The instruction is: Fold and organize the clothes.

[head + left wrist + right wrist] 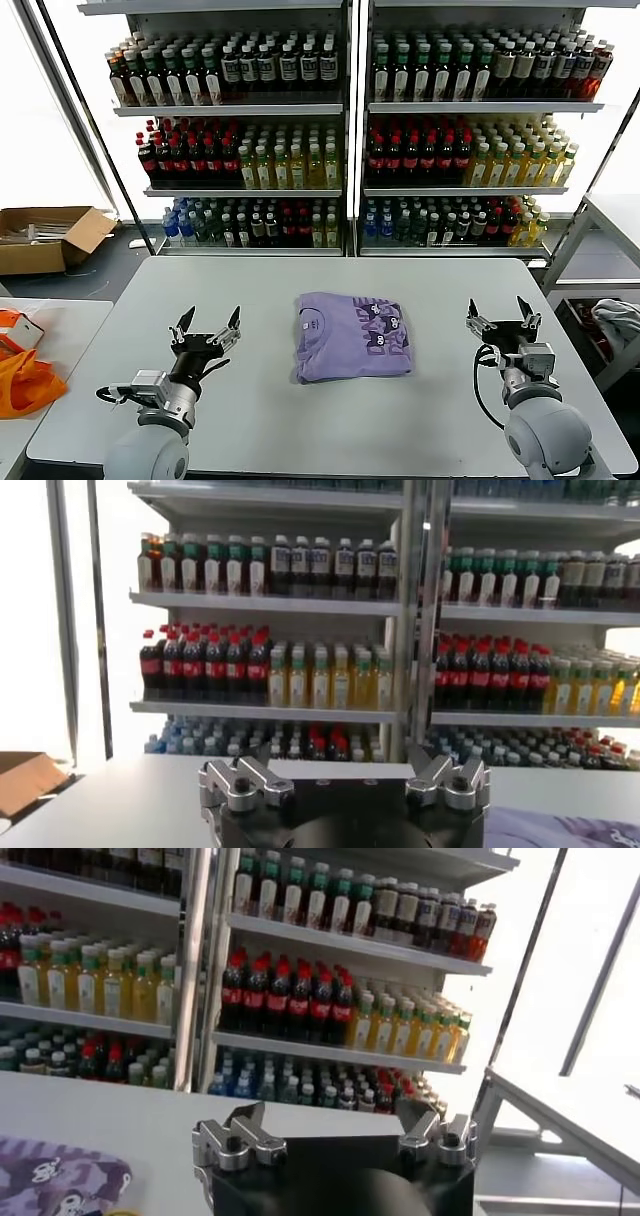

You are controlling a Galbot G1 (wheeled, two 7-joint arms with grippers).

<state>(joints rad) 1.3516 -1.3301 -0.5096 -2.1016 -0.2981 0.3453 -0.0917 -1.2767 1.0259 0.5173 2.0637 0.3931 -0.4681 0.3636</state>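
**Folded shirt lies between two idle grippers**

At lower left the left gripper [210,329] and at lower right the right gripper [502,317] hover, fingers spread and empty, apparently parked clear of the work. Between them, mid-frame on the table [420,420], lies the folded T-shirt [352,336], untouched. Behind stand drink shelves [345,110].

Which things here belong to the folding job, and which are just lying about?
Job:
- lavender T-shirt, folded, mid-table
- left gripper, open, beside it
- right gripper, open, other side

Lying about:
- orange bag
- cardboard box
- drink shelves
- grey-white cloth bundle
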